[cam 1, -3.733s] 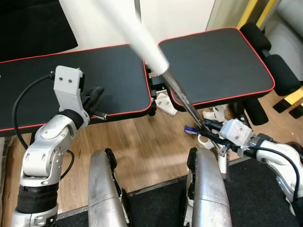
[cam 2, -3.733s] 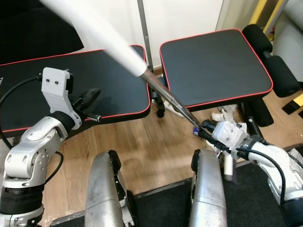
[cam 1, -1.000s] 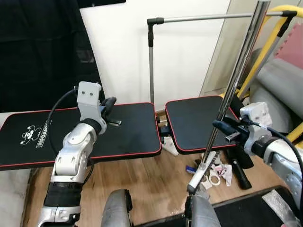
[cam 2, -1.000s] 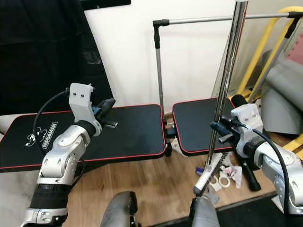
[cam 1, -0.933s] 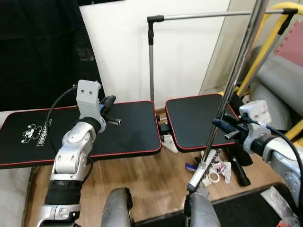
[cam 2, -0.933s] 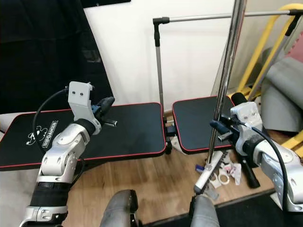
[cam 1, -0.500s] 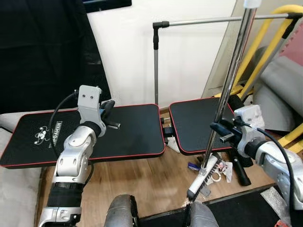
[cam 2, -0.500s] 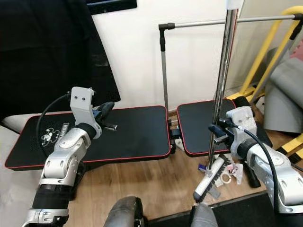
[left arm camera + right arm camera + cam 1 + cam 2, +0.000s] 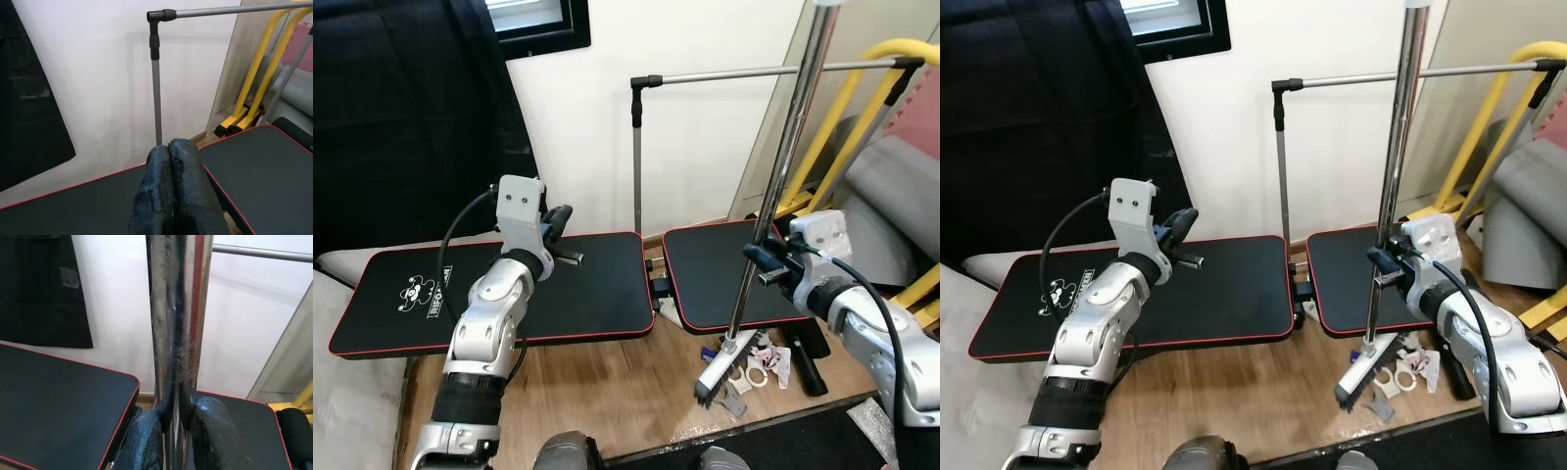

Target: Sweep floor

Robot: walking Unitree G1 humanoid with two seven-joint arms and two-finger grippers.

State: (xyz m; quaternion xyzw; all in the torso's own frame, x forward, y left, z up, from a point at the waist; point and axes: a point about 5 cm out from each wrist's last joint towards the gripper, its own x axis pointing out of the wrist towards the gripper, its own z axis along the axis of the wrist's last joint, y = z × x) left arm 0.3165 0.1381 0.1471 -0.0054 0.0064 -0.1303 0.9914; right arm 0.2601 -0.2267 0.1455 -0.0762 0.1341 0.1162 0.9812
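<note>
I cannot see the top of the long shiny metal broom pole [image 9: 781, 174]; it is cut off. My right gripper [image 9: 1378, 265] still squeezes it, more upright than before, brush beside the black red-edged bench [image 9: 587, 284]. My left gripper [image 9: 172, 191], raised over the bench, is pressed closed, empty.

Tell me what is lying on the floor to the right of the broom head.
To the right of the broom head lie tape rings and crumpled scraps on the wooden floor. The right bench pad covers anything farther back.
</note>
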